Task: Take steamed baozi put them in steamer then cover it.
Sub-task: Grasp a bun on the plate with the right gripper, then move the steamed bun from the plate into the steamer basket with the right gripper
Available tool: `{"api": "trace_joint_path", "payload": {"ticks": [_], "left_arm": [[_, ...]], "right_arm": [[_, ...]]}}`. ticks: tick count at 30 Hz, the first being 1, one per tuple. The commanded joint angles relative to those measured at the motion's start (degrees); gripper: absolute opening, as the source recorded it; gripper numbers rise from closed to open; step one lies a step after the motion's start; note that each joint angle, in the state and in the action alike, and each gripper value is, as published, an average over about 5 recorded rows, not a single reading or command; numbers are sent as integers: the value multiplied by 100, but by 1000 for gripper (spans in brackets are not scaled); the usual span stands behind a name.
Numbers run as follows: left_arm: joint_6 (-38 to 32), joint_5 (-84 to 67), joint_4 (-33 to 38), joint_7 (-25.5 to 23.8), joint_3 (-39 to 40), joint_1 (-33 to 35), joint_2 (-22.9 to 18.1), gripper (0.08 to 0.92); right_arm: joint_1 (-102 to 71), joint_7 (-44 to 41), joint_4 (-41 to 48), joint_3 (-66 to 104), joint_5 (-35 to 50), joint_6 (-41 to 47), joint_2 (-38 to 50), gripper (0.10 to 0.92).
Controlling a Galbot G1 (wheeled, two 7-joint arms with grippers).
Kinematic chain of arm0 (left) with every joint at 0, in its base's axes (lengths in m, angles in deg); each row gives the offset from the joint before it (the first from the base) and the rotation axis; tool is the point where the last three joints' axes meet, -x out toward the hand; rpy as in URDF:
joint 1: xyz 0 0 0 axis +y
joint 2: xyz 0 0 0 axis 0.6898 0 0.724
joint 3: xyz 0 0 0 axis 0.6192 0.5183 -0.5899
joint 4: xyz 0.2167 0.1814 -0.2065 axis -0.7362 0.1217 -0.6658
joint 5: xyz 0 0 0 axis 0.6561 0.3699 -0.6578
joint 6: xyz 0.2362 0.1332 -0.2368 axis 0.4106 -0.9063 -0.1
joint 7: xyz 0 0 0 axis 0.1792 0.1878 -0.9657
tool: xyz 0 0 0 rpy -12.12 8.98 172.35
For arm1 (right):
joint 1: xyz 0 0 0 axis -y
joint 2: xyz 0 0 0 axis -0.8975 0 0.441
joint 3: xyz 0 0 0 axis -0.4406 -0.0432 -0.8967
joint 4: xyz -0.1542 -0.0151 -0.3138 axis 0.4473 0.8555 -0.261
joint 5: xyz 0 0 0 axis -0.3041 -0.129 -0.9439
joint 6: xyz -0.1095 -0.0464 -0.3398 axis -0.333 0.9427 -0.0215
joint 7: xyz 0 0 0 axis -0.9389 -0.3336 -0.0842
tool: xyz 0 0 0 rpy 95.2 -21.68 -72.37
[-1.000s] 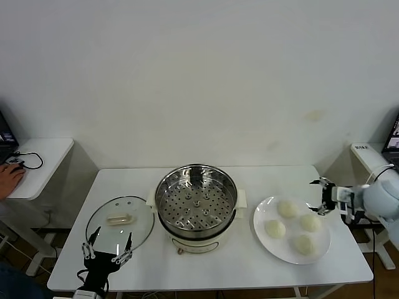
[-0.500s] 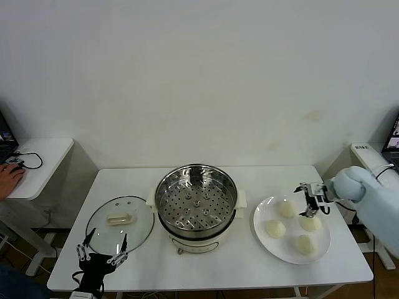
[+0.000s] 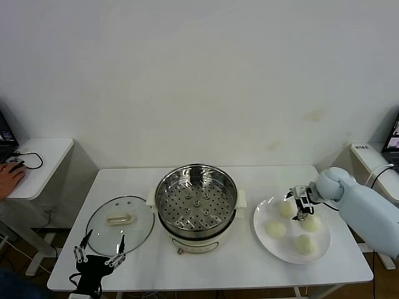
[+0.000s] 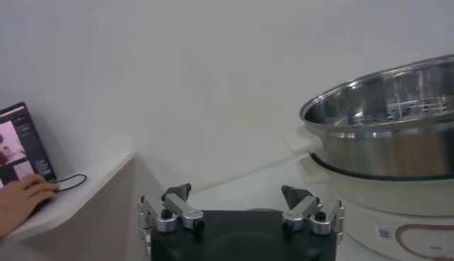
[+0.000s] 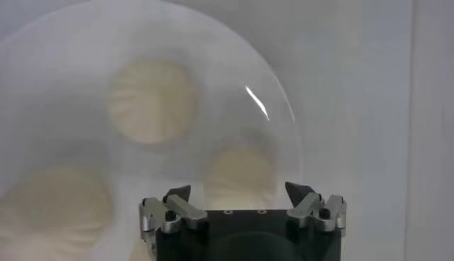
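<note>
Four cream-white baozi lie on a white plate (image 3: 280, 244) right of the steamer: one at the back (image 3: 286, 209), one back right (image 3: 310, 223), one left (image 3: 275, 229), one at the front (image 3: 304, 243). My right gripper (image 3: 299, 202) hovers open over the back two; in the right wrist view one baozi (image 5: 240, 173) lies just ahead of its fingertips (image 5: 240, 193). The steel steamer (image 3: 196, 207) stands empty at the table's middle, also in the left wrist view (image 4: 386, 135). The glass cover (image 3: 120, 220) lies flat to its left. My left gripper (image 3: 98, 252) is open, raised at the front left.
A side desk (image 3: 37, 163) with a person's hand (image 3: 10, 177) on a mouse stands at the far left. A laptop screen (image 4: 25, 143) shows there in the left wrist view. The white wall is close behind the table.
My right gripper has moved left from beyond the plate's right edge to over the back baozi. My left gripper has moved a little left at the front edge.
</note>
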Motion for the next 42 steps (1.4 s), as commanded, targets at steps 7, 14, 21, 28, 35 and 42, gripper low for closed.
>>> {"api": "trace_joint_path", "payload": {"ticks": [7,14,21,28,35,42], "left_arm": [[-9,10,-30,-2,12,-12,-2,823],[-12,9,-39,3,-8,-16,0,823],[-22,14,-14,5,0,13,-13,823],[-31,21,34,7,-2,50,-17,823],[-36,23,41,3,-6,75,6,823],[-47,25,86,6,37,88,51,823]], "right_arm": [[72,126,402,-70,-305,-2,-286,816],[94,131,507,-61,-398,48,-348,709],[65,120,476,-89,-345,51,-338,599],[176,84,220,-168,-91,79,-145,600],[888,-34,-729,-762,725,209,670,606],[2280,-107,-1539,-1655,1694,347,1335,611]]}}
